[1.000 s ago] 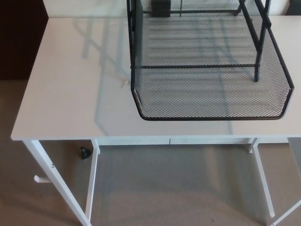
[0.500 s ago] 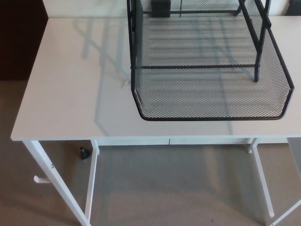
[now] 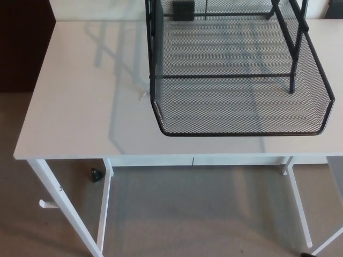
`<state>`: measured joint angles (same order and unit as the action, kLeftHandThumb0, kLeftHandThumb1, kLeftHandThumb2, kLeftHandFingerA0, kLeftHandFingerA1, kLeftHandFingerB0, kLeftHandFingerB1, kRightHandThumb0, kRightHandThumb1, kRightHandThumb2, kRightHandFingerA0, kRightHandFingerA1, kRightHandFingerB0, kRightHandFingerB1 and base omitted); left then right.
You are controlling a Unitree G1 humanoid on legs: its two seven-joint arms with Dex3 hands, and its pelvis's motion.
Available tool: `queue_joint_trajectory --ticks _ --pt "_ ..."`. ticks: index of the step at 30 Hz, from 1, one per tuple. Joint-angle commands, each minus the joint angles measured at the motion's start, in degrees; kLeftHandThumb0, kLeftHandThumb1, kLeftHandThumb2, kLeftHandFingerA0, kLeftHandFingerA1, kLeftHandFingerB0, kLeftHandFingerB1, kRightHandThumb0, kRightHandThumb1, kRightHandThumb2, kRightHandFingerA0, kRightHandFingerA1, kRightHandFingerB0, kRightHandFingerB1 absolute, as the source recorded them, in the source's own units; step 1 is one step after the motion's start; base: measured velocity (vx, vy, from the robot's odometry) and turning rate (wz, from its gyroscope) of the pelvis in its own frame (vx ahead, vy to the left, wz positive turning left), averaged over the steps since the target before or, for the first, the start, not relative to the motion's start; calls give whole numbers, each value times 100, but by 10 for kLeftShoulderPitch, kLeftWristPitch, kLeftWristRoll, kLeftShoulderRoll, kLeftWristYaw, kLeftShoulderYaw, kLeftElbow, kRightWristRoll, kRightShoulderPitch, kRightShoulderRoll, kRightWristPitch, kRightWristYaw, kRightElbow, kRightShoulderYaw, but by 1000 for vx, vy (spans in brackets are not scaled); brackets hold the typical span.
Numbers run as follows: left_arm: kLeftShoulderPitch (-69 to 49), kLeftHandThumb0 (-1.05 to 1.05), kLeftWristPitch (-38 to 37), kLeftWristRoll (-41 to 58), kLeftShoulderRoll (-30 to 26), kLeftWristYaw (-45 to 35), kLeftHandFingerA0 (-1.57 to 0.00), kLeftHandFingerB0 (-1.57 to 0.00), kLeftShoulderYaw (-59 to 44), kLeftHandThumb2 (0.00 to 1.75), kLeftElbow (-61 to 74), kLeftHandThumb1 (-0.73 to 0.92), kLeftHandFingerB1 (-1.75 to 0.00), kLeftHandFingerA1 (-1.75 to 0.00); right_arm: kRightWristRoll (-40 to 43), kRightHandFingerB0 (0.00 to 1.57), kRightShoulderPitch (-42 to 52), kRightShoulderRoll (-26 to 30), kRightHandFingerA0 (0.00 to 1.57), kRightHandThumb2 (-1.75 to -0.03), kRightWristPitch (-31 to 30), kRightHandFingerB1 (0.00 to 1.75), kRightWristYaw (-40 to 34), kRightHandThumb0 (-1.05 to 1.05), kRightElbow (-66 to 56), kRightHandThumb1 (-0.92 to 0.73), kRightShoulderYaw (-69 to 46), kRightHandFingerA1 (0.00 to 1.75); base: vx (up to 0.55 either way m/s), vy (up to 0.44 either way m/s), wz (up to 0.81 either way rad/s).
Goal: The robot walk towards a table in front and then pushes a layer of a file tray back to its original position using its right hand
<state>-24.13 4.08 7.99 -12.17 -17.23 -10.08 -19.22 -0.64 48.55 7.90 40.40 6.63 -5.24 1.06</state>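
A black wire-mesh file tray stands on the white table (image 3: 80,107). Its lower layer (image 3: 241,107) is pulled out toward me, and its curved front rim (image 3: 241,133) lies close to the table's front edge. The black upright frame posts (image 3: 293,48) and the upper part of the tray run out of the picture at the top. Only the dark tip of my right gripper shows in the head view, at the bottom right edge.
The table's white legs (image 3: 64,209) and crossbars stand on beige carpet. A small black object (image 3: 96,174) lies on the floor under the table's left side. A tiny white scrap (image 3: 142,95) rests on the tabletop left of the tray. A dark wall area is at the far left.
The whole picture has shifted very slightly, so the camera has moved a little. The tray and table have not moved.
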Motion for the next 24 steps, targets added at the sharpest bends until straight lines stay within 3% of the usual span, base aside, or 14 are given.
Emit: queue_joint_trajectory --ticks 1,2,4,6,7,12,17,18,20,23,24 --pt "-4 -17 9 -1 -10 -3 -24 -20 -2 61 -4 62 -34 -38 -4 33 90 9 51 -75 15 62 10 16 -204 -75 14 67 0 0 0" --pt "-5 -17 9 -1 -10 -2 -24 -21 -2 60 -3 61 -34 -38 -7 29 97 8 49 -91 19 62 9 17 -220 -64 16 69 0 0 0" --pt "-7 -18 11 -1 -9 -2 -25 -21 -1 60 2 61 -34 -38 -28 33 112 0 46 -94 43 64 6 17 -264 -57 18 68 0 0 0" --pt "-9 -18 15 -5 -12 0 -25 -20 1 61 10 61 -34 -38 -68 38 112 -16 49 -86 62 67 1 11 -309 -54 10 67 0 0 0" --pt "-10 -18 17 -3 -10 0 -25 -20 1 61 12 61 -34 -38 -72 36 111 -14 49 -97 53 66 4 12 -331 -47 10 70 0 0 0" --pt "-10 -18 20 -3 -12 -2 -25 -21 2 61 13 60 -34 -38 -90 38 57 -10 46 -101 19 69 14 21 -376 -39 13 71 0 0 0" --pt "-10 -18 19 -5 -13 -1 -25 -20 5 60 15 61 -34 -38 -156 37 -46 -27 39 -95 -18 68 4 17 -368 -31 -4 66 0 0 0" --pt "-11 -17 24 -3 -13 -1 -24 -20 5 60 19 61 -33 -37 -185 37 -88 -34 38 -83 -27 66 -3 13 -356 -31 -11 62 0 0 0" --pt "-13 -17 26 -1 -12 0 -24 -20 3 60 23 61 -33 -37 -205 36 -128 -36 35 -89 -36 66 -5 14 -342 -28 -15 62 0 0 0" --pt "-12 -18 24 0 -12 -2 -25 -21 3 60 22 60 -34 -38 -255 25 -195 -35 31 -63 -80 43 3 19 -331 -32 -22 35 0 0 0" --pt "-12 -18 24 -3 -12 0 -25 -21 4 60 20 60 -34 -38 -276 25 -219 -34 31 -63 -93 43 5 19 -325 -32 -24 35 0 0 0"
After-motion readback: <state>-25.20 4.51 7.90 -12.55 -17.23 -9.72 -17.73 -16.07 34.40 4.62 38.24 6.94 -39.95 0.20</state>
